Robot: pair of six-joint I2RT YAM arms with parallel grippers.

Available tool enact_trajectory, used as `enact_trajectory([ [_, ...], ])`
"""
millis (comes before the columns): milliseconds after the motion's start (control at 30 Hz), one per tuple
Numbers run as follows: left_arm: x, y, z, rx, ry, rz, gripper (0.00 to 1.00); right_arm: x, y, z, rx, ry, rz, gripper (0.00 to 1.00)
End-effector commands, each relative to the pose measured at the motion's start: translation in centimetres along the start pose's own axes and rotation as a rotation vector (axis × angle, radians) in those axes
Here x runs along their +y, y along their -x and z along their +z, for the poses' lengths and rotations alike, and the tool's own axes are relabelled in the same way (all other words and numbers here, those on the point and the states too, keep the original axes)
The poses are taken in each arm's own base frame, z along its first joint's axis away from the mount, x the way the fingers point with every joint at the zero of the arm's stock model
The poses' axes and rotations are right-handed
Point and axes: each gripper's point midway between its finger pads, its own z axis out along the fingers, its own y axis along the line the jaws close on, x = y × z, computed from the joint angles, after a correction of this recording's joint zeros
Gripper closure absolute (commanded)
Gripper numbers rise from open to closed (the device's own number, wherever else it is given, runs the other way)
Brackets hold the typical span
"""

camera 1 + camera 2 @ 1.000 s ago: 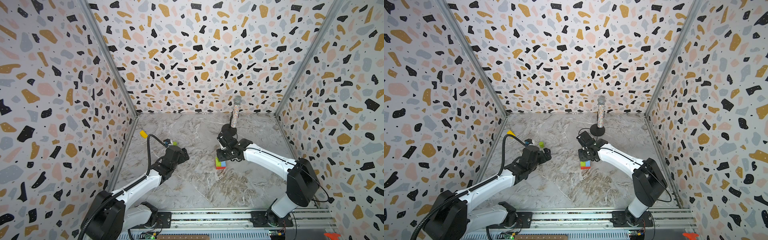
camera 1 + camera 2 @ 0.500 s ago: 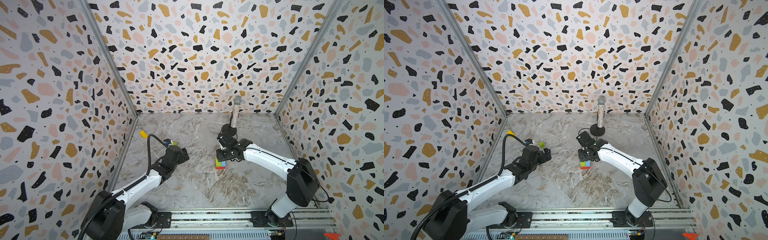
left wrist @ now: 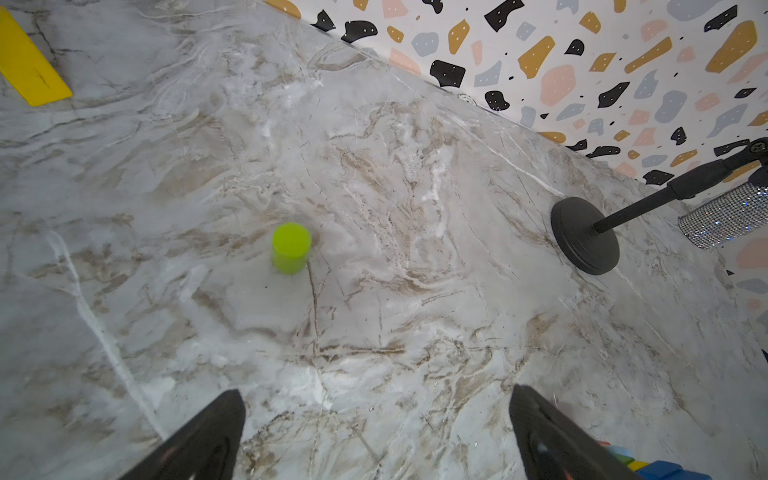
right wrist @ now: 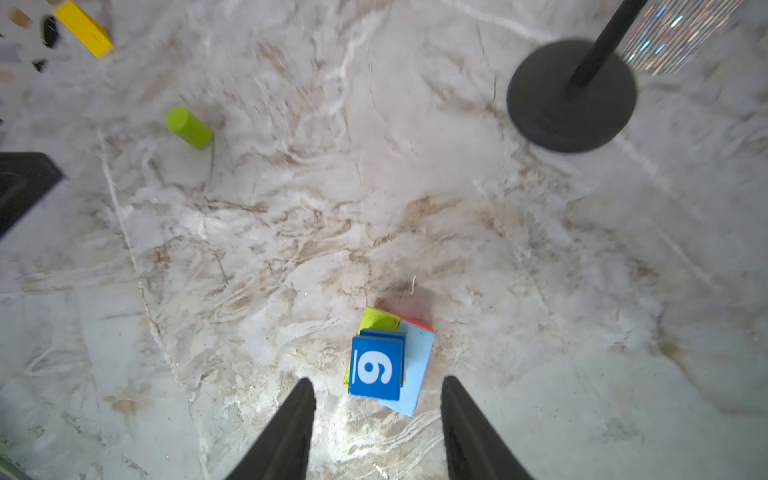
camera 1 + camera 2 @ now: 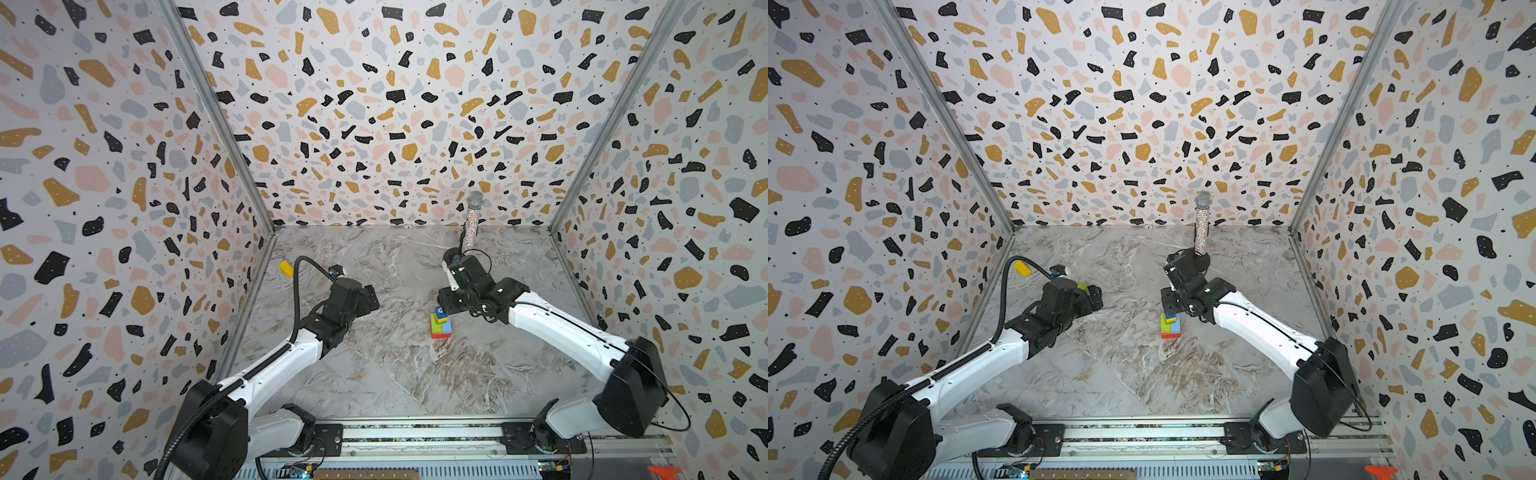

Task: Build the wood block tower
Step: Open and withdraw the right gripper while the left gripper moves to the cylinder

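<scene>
Just let go: my right gripper [image 4: 377, 384] has parted its jaws about halfway and is empty now, leaving the 6 block [image 4: 376, 368] on the tower [image 5: 440, 324], just right of centre in a top view. Left gripper [image 3: 376, 392] is wide open, empty. Cylinder [image 3: 291, 248] next, I'd guess.

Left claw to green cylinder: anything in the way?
Nothing visible. In the left wrist view only bare marble lies between the open left claw and the green cylinder. The yellow block and mic stand sit well off that line.
</scene>
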Motion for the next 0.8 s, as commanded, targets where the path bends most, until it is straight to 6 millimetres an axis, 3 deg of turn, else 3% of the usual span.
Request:
enact_trajectory([
  [0,-0.4,0.4,0.2,0.046,0.007,0.087,0.0,-0.3,1.3,-2.1,-0.104,0.048,-0.03,0.43],
  [200,-0.2,0.5,1.1,0.115,0.068,0.184,0.02,-1.8,1.2,-4.0,-0.215,0.117,0.003,0.32],
  [433,1.0,0.4,3.3,0.188,0.138,0.206,0.11,-3.7,-0.3,-4.0,-0.267,0.198,0.065,0.0],
  [533,2.2,0.0,4.8,0.242,0.178,0.199,0.17,-3.5,-0.9,-4.2,-0.288,0.238,0.078,0.01],
  [767,4.5,1.5,8.2,0.273,0.256,0.174,0.23,-3.4,-2.5,-3.6,-0.307,0.284,0.122,0.01],
])
